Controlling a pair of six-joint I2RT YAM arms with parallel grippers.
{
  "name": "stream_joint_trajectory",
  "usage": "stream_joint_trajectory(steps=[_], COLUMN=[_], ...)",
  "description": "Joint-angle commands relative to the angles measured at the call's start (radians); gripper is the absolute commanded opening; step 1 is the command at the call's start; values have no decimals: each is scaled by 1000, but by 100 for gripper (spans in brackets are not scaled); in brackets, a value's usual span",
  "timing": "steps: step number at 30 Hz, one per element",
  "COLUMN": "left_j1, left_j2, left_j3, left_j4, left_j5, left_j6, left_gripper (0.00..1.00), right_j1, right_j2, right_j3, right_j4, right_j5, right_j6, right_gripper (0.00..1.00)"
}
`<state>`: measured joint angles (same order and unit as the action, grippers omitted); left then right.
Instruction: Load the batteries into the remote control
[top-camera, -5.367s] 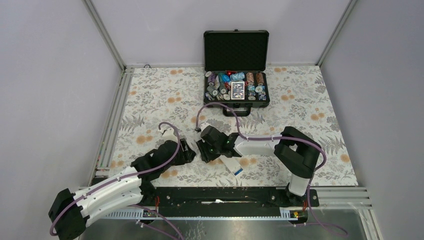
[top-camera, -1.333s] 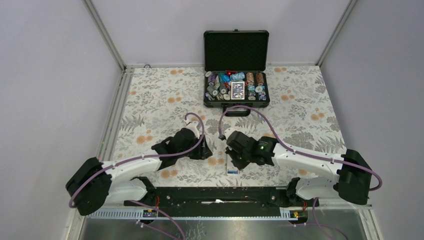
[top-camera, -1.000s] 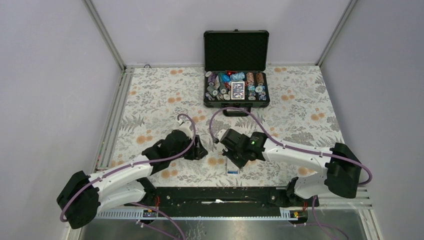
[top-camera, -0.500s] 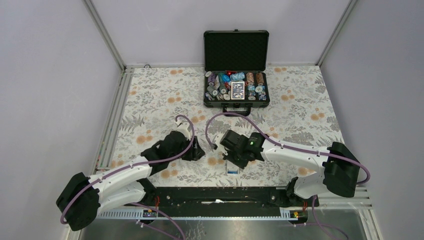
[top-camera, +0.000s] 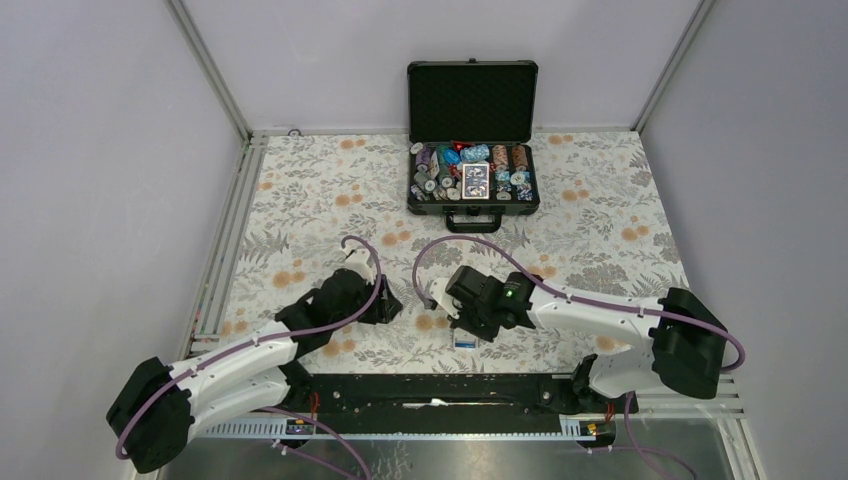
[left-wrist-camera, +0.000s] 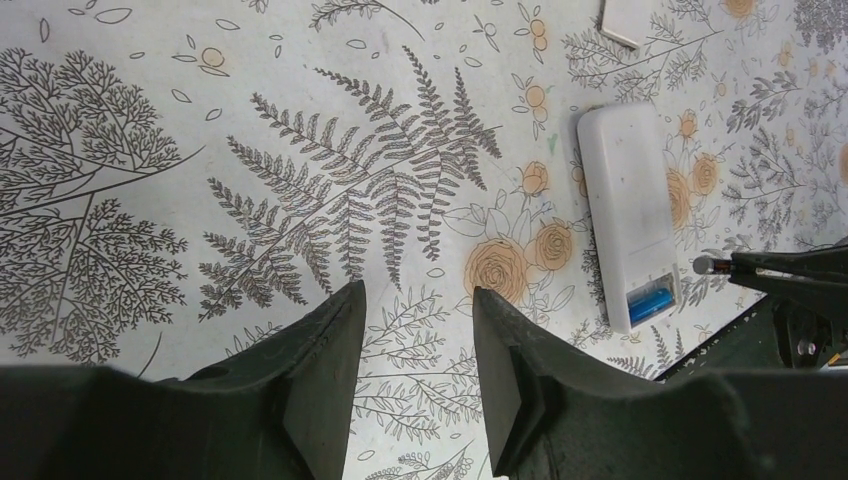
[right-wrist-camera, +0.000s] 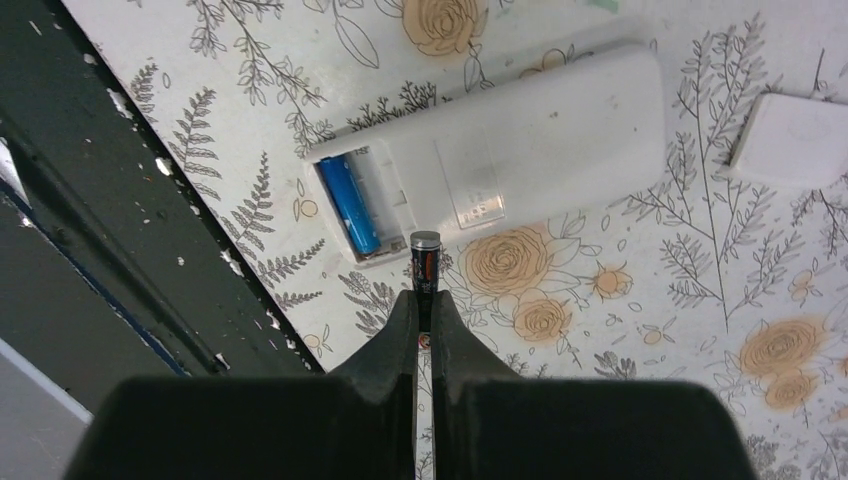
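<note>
The right tool (right-wrist-camera: 425, 300) pinches a dark battery (right-wrist-camera: 425, 262), its tip at the edge of the white remote (right-wrist-camera: 540, 130), which lies back-up with a blue battery (right-wrist-camera: 350, 205) in its open bay. The left tool (left-wrist-camera: 415, 330) gapes empty over the tabletop (left-wrist-camera: 150, 150).

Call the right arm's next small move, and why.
Probably nudge the right gripper forward and lower the dark battery into the empty slot beside the blue battery. The battery is pinched, its tip just short of the remote control's open compartment, which has one bay bare.
</note>
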<state>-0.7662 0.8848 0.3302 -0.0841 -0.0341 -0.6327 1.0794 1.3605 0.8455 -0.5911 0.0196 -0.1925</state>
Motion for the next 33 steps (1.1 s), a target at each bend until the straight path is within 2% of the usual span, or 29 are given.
stream_joint_trajectory(steps=[1, 22, 33], left_j1=[8, 9, 9], left_j2=[-14, -12, 1], left_j3=[-14, -20, -21], left_j4=[56, 62, 76], left_j5=[-35, -30, -11], left_j6=[12, 9, 5], left_gripper=[47, 50, 56], right_j1=[-3, -1, -3], right_j2=[23, 131, 147], right_j3=[7, 33, 41], right_j4=[35, 57, 82], right_j5=[-78, -157, -133], right_j6=[-49, -60, -56], right_gripper=[0, 0, 17])
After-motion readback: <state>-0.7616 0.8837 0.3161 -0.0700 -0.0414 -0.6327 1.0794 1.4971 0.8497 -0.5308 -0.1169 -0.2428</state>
